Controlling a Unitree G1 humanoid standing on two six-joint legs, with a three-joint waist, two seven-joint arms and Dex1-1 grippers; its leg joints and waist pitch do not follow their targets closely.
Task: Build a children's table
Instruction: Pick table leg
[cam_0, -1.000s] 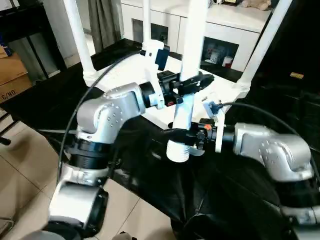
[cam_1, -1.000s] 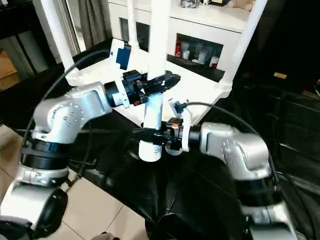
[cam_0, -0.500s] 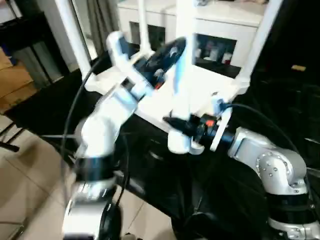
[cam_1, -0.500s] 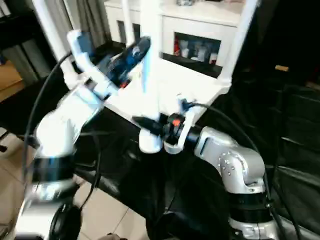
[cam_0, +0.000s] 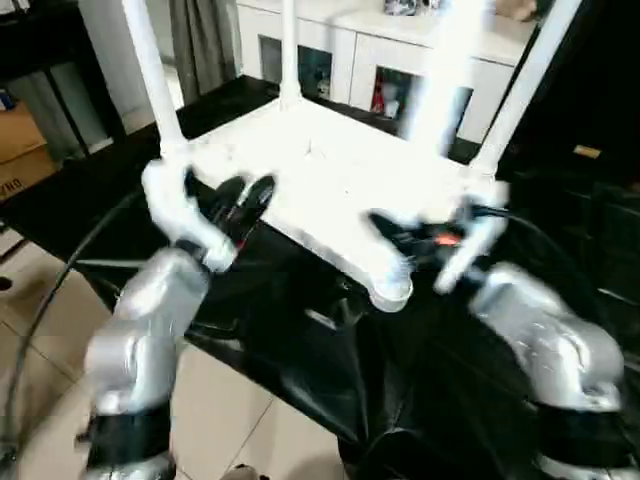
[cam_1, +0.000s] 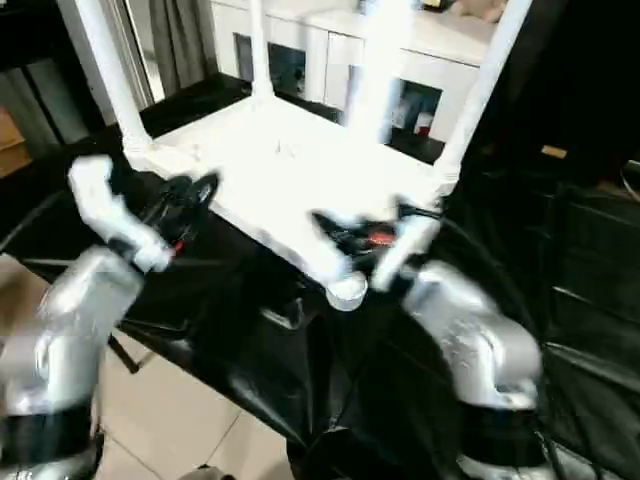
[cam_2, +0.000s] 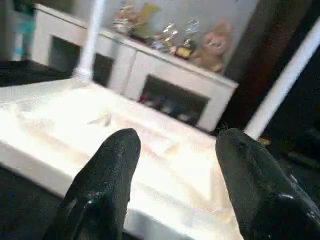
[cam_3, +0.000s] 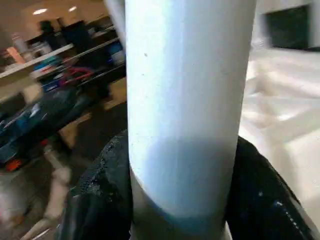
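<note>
The white tabletop (cam_0: 310, 170) lies upside down on a black-draped surface. Three white legs stand in its corner sockets: one on the left (cam_0: 150, 70), one at the back (cam_0: 290, 50), one on the right (cam_0: 520, 90). My right gripper (cam_0: 388, 226) is shut on the fourth leg (cam_0: 440, 80), which rises blurred and tilted above the front corner socket (cam_0: 390, 293). Its black fingers (cam_3: 100, 180) press both sides of the tube (cam_3: 185, 100). My left gripper (cam_0: 240, 200) hangs open and empty off the tabletop's left front edge, with its fingers (cam_2: 115, 165) spread towards the tabletop (cam_2: 100, 125).
A white cabinet (cam_0: 340, 50) with glass-fronted shelves stands behind the work. Black cloth (cam_0: 300, 340) drapes over the front edge down to the tiled floor (cam_0: 220, 420). A cardboard box (cam_0: 20, 140) sits at the far left.
My left gripper has let go of the fourth leg and swung down to the left. The right gripper still holds the leg, now leaning back and right. The camera has hardly shifted.
</note>
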